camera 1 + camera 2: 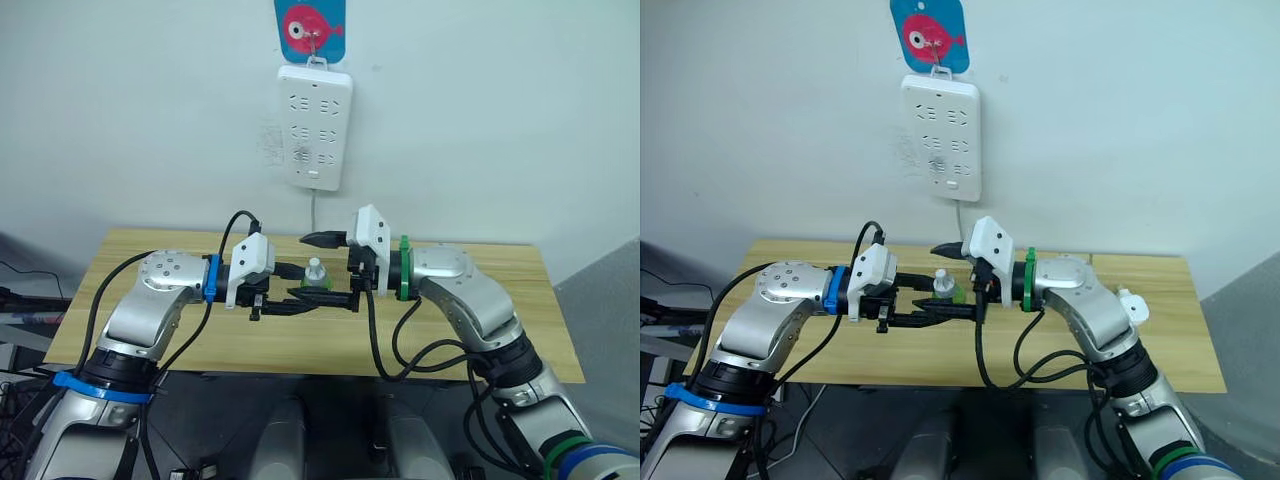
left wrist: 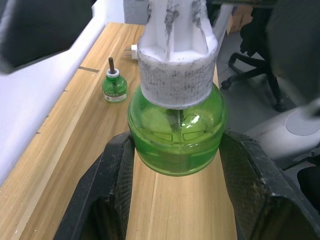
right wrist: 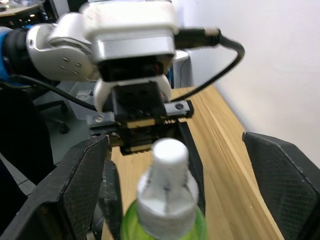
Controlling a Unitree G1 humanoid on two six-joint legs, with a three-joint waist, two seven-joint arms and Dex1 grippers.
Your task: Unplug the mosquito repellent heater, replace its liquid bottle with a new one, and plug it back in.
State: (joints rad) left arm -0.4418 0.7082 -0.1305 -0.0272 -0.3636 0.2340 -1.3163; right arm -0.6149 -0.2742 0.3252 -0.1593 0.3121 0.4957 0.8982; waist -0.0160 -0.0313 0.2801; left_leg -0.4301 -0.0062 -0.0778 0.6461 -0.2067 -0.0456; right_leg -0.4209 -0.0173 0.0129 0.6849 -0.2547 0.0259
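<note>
A green liquid bottle (image 1: 316,280) with a white cap (image 2: 176,55) hangs above the middle of the table. My left gripper (image 2: 175,165) is shut on its round body, one finger (image 2: 107,175) on each side. My right gripper (image 3: 172,180) comes from the opposite side and stands open, its fingers (image 3: 70,185) wide apart on either side of the cap and not touching it. A second green bottle (image 2: 114,86) with a bare brown wick stands on the table further right. Just behind it lies a white piece with plug prongs (image 2: 132,50), apparently the heater, mostly hidden by the cap.
A long white power strip (image 1: 315,125) hangs on the wall above the table's back edge, under a blue fish hook (image 1: 310,28). The wooden table (image 1: 130,260) runs left and right of my arms. Office chairs (image 2: 250,60) stand on the floor beyond the table's right end.
</note>
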